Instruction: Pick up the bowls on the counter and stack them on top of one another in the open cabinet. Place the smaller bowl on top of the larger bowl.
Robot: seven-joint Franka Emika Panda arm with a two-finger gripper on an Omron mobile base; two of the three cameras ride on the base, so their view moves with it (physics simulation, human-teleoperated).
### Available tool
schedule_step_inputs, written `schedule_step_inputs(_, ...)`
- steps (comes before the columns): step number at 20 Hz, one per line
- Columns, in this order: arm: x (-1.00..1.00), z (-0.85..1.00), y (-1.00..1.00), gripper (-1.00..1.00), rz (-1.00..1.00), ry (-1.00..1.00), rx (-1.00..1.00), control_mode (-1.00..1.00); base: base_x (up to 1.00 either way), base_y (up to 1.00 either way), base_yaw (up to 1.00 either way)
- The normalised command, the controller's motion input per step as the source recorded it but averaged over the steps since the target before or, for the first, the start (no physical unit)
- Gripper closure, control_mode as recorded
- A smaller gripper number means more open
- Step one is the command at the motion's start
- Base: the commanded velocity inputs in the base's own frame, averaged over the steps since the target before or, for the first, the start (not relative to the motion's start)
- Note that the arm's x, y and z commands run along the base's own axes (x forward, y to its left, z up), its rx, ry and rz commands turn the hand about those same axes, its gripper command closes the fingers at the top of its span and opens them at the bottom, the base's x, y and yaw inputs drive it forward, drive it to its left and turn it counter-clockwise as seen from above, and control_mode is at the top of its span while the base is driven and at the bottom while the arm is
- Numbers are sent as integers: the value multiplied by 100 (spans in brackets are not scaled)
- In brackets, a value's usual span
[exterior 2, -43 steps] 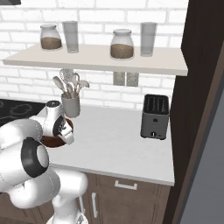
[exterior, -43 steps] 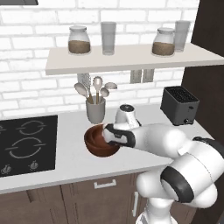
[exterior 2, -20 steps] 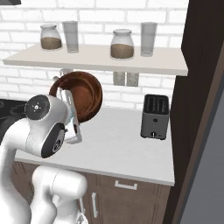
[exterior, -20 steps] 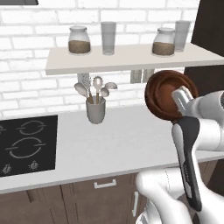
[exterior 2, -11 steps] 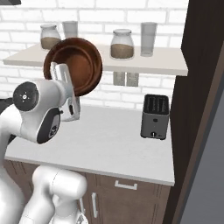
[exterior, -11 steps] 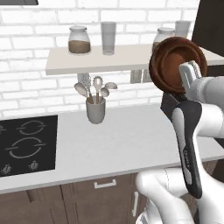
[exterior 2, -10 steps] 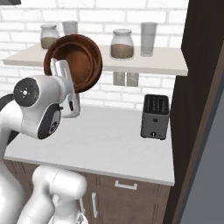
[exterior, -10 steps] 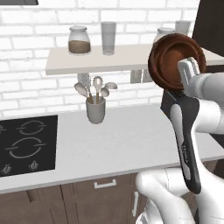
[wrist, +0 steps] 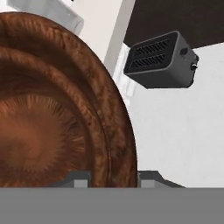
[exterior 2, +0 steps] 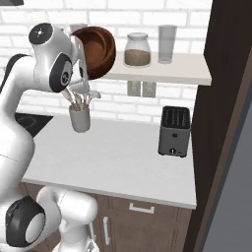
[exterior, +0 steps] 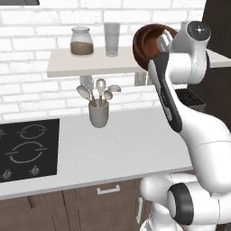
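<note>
- Pincer (exterior 2: 82, 49) clamps the rims of both nested bowls (exterior 2: 97, 50); rims sit between the two tips in the hand view.
- Bowls are carried tipped on edge, held up at the front lip of the open cabinet (exterior 2: 162, 73), well above the counter (exterior 2: 118, 157).
- Step in hand, as I judge it: placing both nested bowls on the shelf.
- Next move calls for levelling the bowls, then setting them on bare shelf.
- Obstacles: jar (exterior 2: 137, 50) and glass (exterior 2: 167, 44) at 3 o'clock of the bowls; second jar (exterior: 81, 41) and glass (exterior: 111, 39) at 9 o'clock in the left base view.
- Below: utensil cup (exterior: 99, 113), toaster (exterior 2: 173, 131), cooktop (exterior: 28, 149).
</note>
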Motion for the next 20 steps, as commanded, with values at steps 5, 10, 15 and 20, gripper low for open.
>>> schedule_step_inputs(5,25,4,13,100,0,6,3,-100,0,0,0)
schedule_step_inputs(10,42,-5,0,100,0,0,0,-100,0,0,0)
schedule_step_inputs(15,68,-26,0,100,0,0,0,-100,0,0,0)
schedule_step_inputs(20,65,-38,0,100,0,0,0,-100,0,0,0)
